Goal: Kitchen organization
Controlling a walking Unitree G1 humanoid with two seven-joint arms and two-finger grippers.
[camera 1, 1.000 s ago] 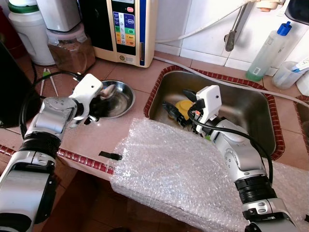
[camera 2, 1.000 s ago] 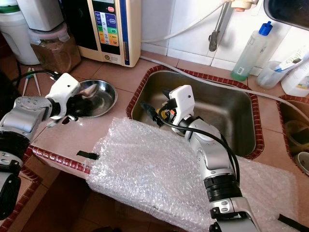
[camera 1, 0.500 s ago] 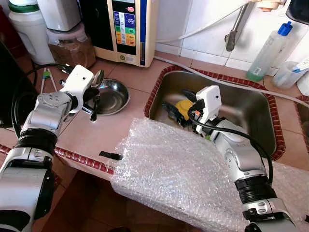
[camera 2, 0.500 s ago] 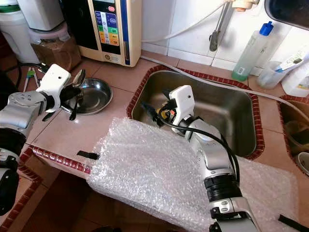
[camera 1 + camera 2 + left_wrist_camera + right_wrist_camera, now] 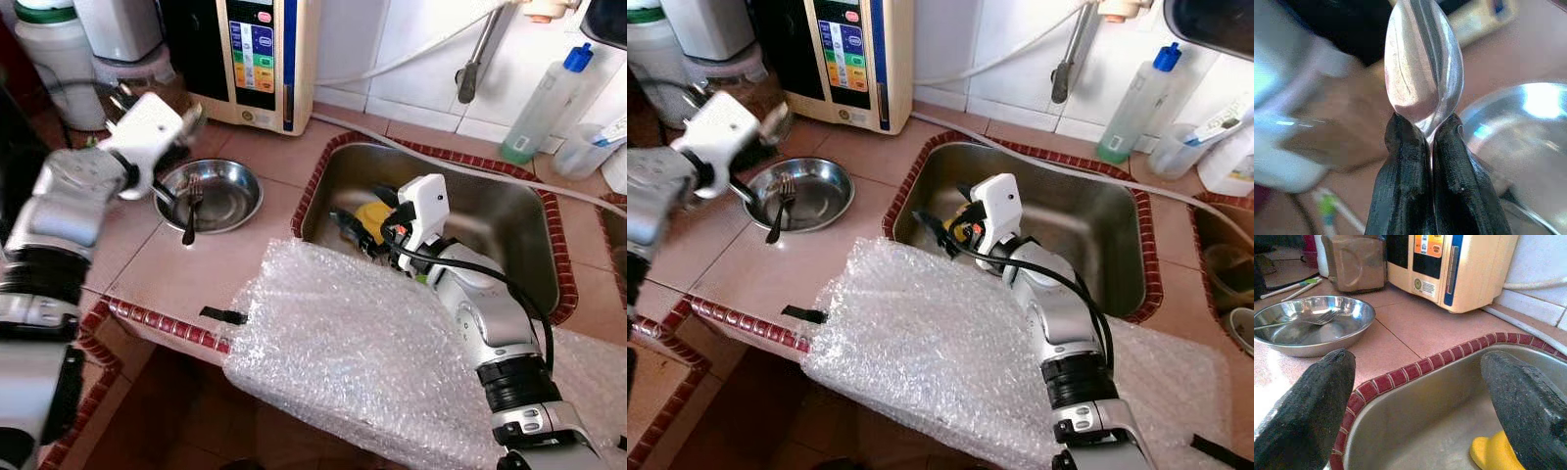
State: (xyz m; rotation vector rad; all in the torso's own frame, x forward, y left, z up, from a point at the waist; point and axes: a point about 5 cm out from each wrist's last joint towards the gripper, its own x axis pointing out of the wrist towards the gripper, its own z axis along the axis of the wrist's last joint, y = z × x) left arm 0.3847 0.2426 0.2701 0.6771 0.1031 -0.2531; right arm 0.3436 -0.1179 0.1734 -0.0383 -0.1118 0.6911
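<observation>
My left gripper (image 5: pixel 1431 142) is shut on the neck of a steel spoon (image 5: pixel 1422 63) and holds it in the air above the counter, left of a shallow steel bowl (image 5: pixel 223 191). A fork (image 5: pixel 188 211) lies over the bowl's near-left rim, tines inside. My right gripper (image 5: pixel 1415 396) is open just inside the left end of the steel sink (image 5: pixel 490 211), with nothing between its fingers (image 5: pixel 1308 406). A yellow item (image 5: pixel 372 215) lies on the sink floor right by it.
A bubble-wrap sheet (image 5: pixel 362 352) covers the counter's front and hangs over the edge. A microwave oven (image 5: pixel 260 59) and a brown-filled container (image 5: pixel 137 73) stand at the back. A tap (image 5: pixel 475 59) and a green-liquid bottle (image 5: pixel 544 98) sit behind the sink.
My left gripper has risen from the bowl and swung back and to the left with the spoon in it. The fork stays on the bowl. The right arm has not moved.
</observation>
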